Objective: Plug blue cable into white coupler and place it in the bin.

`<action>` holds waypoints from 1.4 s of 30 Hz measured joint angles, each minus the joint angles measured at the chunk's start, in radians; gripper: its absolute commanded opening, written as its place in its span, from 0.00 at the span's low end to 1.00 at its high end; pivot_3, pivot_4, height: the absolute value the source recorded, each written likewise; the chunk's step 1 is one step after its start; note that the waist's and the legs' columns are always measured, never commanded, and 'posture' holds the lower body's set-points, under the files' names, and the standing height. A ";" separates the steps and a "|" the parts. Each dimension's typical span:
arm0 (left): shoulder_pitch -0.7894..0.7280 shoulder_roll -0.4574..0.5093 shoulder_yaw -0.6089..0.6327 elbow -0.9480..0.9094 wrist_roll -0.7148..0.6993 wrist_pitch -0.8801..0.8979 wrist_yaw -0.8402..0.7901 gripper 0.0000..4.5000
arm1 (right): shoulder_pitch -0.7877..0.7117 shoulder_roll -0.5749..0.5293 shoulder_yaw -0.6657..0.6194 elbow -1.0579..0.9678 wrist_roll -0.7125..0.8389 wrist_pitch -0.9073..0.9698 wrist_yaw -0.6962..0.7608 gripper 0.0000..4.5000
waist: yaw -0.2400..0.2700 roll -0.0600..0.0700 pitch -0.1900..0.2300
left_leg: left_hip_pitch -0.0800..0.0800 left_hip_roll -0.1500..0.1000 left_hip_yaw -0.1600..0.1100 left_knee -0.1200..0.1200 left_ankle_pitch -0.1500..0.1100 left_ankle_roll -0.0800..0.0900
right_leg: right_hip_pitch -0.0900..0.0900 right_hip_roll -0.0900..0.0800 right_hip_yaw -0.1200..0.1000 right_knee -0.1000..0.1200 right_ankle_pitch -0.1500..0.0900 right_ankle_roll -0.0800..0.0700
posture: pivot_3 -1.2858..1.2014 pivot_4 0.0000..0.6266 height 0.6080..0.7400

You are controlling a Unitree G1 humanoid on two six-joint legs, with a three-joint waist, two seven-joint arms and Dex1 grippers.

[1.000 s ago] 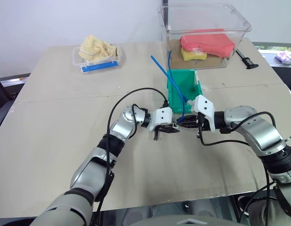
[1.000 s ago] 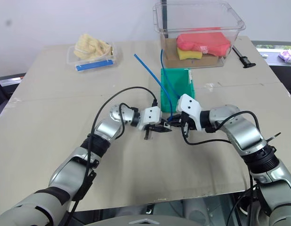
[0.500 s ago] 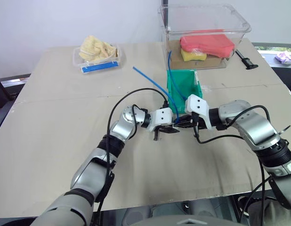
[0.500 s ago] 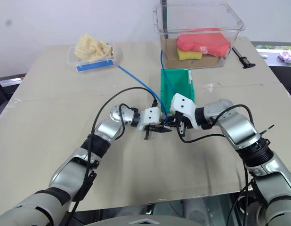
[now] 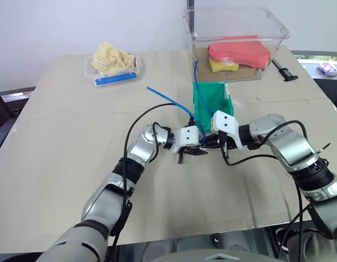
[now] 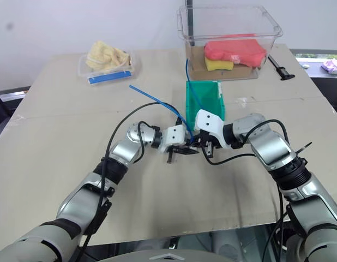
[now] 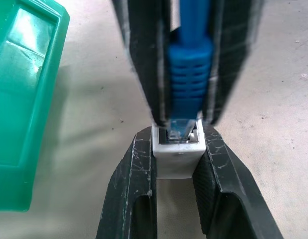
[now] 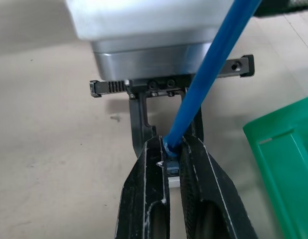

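Step in hand looks like insertion: you have the plug tip at the socket mouth, probably not fully seated. Keep the plug square to the socket and push straight along its axis; any tilt could jam the clear tip on the socket rim. Hold the left side rigid so it takes the push.

Left end effector (image 7: 176,164) is clamped on the white coupler (image 7: 177,158), socket facing the other arm. Right end effector (image 8: 174,164) is closed tight on the blue cable (image 7: 186,74) at its ribbed boot, just behind the plug. The two meet tip to tip above the tabletop (image 5: 76,164), around its middle, toward the near edge from the bin.

The rest of the cable arcs up from the right end effector and trails toward the far-left corner. The bin (image 5: 212,98) sits just beyond both end effectors, toward the far edge, open and close for the drop once mated.
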 measured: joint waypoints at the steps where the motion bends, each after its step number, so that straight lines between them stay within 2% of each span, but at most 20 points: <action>1: 0.001 -0.001 -0.001 0.000 0.002 0.003 0.003 0.09 | -0.001 0.003 0.000 0.018 0.000 -0.012 0.008 0.00 | 0.000 0.000 -0.002 | 0.001 0.000 0.000 0.000 0.000 0.000 | 0.001 0.000 0.000 0.000 0.000 0.000 | 0.52 0.24 1.00; 7: 0.006 -0.004 -0.002 0.000 0.009 0.018 0.011 0.09 | 0.001 0.010 0.000 0.068 -0.003 -0.067 0.025 0.00 | 0.000 0.000 -0.009 | 0.004 0.000 -0.001 0.000 0.000 0.000 | 0.003 0.000 0.000 0.000 0.000 0.000 | 0.52 0.24 1.00; 10: 0.012 -0.001 0.005 0.000 0.007 0.028 0.013 0.09 | 0.010 0.038 -0.012 0.112 -0.019 -0.163 0.007 0.00 | -0.002 -0.001 -0.011 | 0.005 0.000 -0.001 0.000 0.000 0.000 | 0.004 0.001 -0.001 0.000 0.000 0.000 | 0.52 0.24 1.00; 15: 0.035 -0.003 0.016 -0.055 -0.008 0.082 0.015 0.09 | 0.100 0.067 -0.097 0.109 0.002 -0.227 -0.065 0.42 | -0.002 0.001 -0.008 | 0.002 0.001 -0.001 0.001 0.000 0.000 | 0.001 0.001 0.000 0.001 0.000 0.000 | 0.52 0.24 1.00; 18: 0.047 0.002 0.020 -0.119 -0.031 0.127 0.012 0.09 | 0.140 0.031 -0.212 -0.044 0.076 -0.154 -0.105 0.73 | 0.001 0.002 -0.007 | -0.005 0.000 -0.001 0.001 0.000 0.000 | -0.005 0.000 0.000 0.003 0.001 -0.001 | 0.52 0.24 1.00; 20: 0.064 0.014 0.028 -0.159 -0.047 0.179 0.013 0.09 | 0.159 -0.025 -0.341 -0.189 0.137 -0.097 -0.140 0.93 | 0.002 0.002 -0.007 | -0.006 -0.001 -0.001 0.001 0.000 0.000 | -0.008 -0.001 0.001 0.007 0.000 -0.001 | 0.52 0.24 1.00; 21: 0.077 0.023 0.037 -0.186 -0.057 0.219 0.014 0.09 | 0.193 -0.058 -0.418 -0.283 0.171 -0.069 -0.159 0.97 | 0.004 0.002 -0.007 | -0.007 0.000 -0.002 0.001 0.000 0.000 | -0.009 -0.001 0.000 0.006 0.000 -0.001 | 0.52 0.24 1.00; 25: 0.098 0.047 0.085 -0.298 -0.121 0.389 0.032 0.09 | 0.390 -0.098 -0.556 -0.527 0.256 0.002 -0.214 0.97 | 0.005 0.002 -0.007 | -0.011 0.000 -0.003 0.001 0.000 0.000 | -0.011 0.000 -0.001 0.005 0.000 -0.001 | 0.52 0.24 1.00; 28: 0.075 0.031 0.137 -0.383 -0.198 0.581 0.082 0.09 | 0.564 -0.104 -0.648 -0.666 0.253 0.032 -0.291 0.97 | 0.008 0.001 -0.007 | -0.012 -0.002 -0.002 0.005 0.000 0.001 | -0.011 -0.001 -0.001 0.007 0.000 0.000 | 0.52 0.24 1.00; 31: 0.005 -0.011 0.204 -0.405 -0.258 0.744 0.160 0.09 | 0.665 -0.086 -0.713 -0.748 0.229 0.057 -0.373 0.97 | 0.016 -0.001 -0.006 | -0.012 -0.002 -0.004 0.006 -0.002 0.004 | -0.010 -0.001 -0.002 0.008 0.000 0.000 | 0.52 0.24 1.00; 33: -0.107 -0.050 0.266 -0.409 -0.318 0.915 0.244 0.09 | 0.764 -0.038 -0.741 -0.810 0.208 0.077 -0.454 0.97 | 0.025 -0.002 -0.005 | -0.012 -0.001 -0.004 0.009 -0.001 0.003 | -0.009 0.000 -0.003 0.011 -0.001 0.002 | 0.52 0.24 1.00; 34: -0.199 -0.067 0.303 -0.390 -0.344 1.012 0.298 0.09 | 0.823 0.010 -0.740 -0.845 0.196 0.088 -0.507 0.97 | 0.026 -0.002 -0.005 | -0.011 -0.001 -0.003 0.009 -0.001 0.002 | -0.009 0.000 -0.004 0.011 -0.002 0.004 | 0.52 0.24 1.00; 36: -0.274 -0.085 0.328 -0.354 -0.352 1.055 0.347 0.09 | 0.853 0.043 -0.740 -0.866 0.186 0.092 -0.553 0.97 | 0.023 -0.002 -0.005 | -0.009 -0.001 -0.003 0.009 0.000 0.000 | -0.008 0.000 -0.002 0.012 -0.002 0.004 | 0.52 0.24 1.00; 40: -0.389 -0.155 0.320 -0.165 -0.333 1.048 0.448 0.09 | 0.855 0.135 -0.728 -0.878 0.177 0.090 -0.653 0.97 | 0.019 -0.002 -0.005 | 0.002 -0.001 0.000 0.005 0.000 0.001 | 0.001 0.000 0.001 0.009 -0.003 0.005 | 0.52 0.24 1.00; 42: -0.459 -0.202 0.315 0.026 -0.293 0.993 0.518 0.09 | 0.851 0.166 -0.718 -0.890 0.179 0.090 -0.691 0.97 | 0.022 -0.003 -0.004 | 0.002 -0.002 -0.001 0.004 0.000 0.001 | 0.001 0.000 0.000 0.008 -0.003 0.005 | 0.52 0.24 1.00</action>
